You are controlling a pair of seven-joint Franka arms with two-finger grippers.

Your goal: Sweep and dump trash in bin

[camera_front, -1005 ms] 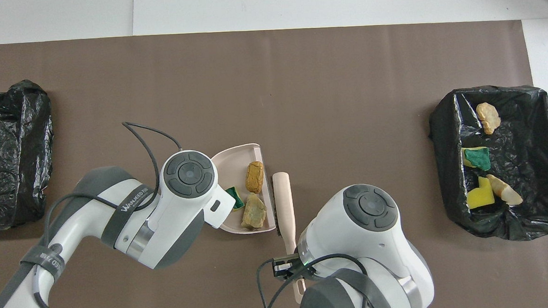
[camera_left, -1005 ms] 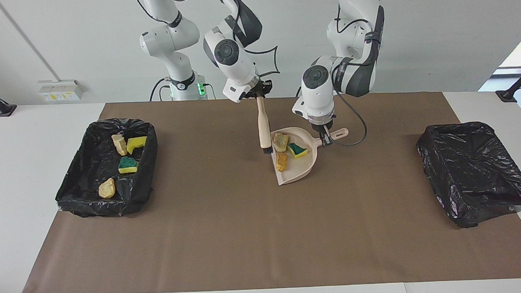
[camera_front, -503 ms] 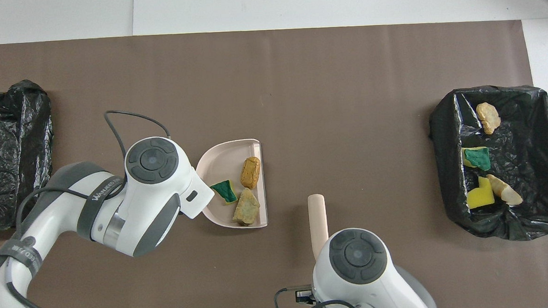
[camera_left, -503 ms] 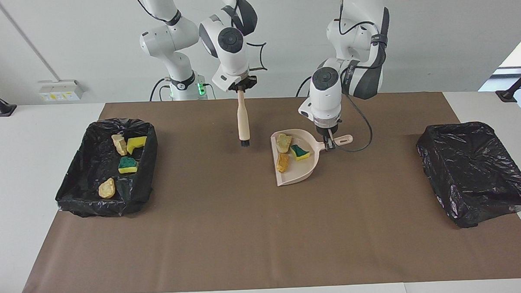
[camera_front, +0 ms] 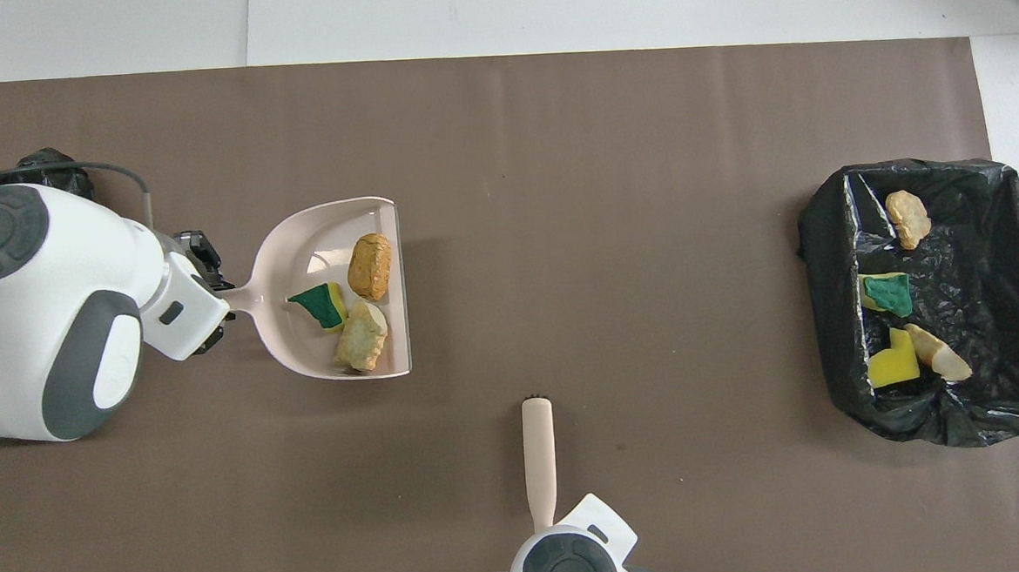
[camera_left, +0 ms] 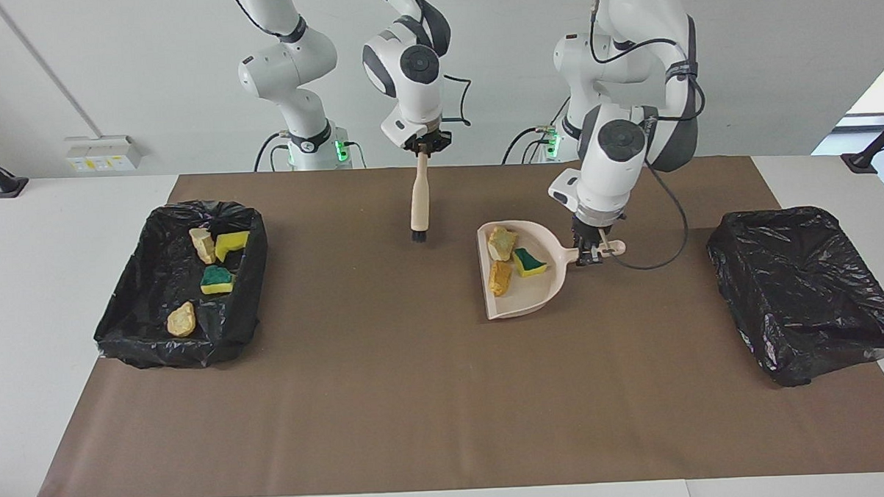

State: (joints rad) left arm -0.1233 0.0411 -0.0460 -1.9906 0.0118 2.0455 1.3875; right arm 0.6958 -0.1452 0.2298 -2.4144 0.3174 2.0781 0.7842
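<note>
**Three pieces in the dustpan, four in the bin**

Three pieces of trash (camera_left: 511, 257) ride in the pink-beige dustpan (camera_left: 535, 293), which I see raised above the brown mat (camera_left: 432, 396): a golden-brown lump (camera_front: 370, 265), a beige chunk (camera_front: 361, 336) and a green-topped sponge bit (camera_front: 321, 304). My left gripper (camera_left: 591, 254) is clamped on the dustpan's handle, with the pan's open edge pointing away from it, toward the right arm's end of the table. Four more pieces lie in the black-lined bin (camera_left: 124, 318) at that end. My right gripper (camera_left: 424, 144) is closed on the top of the wooden-handled brush (camera_left: 418, 205), which hangs bristles down over the mat, apart from the dustpan. A second black-lined bin (camera_left: 804, 295) sits near the left gripper, at the left arm's end.
</note>
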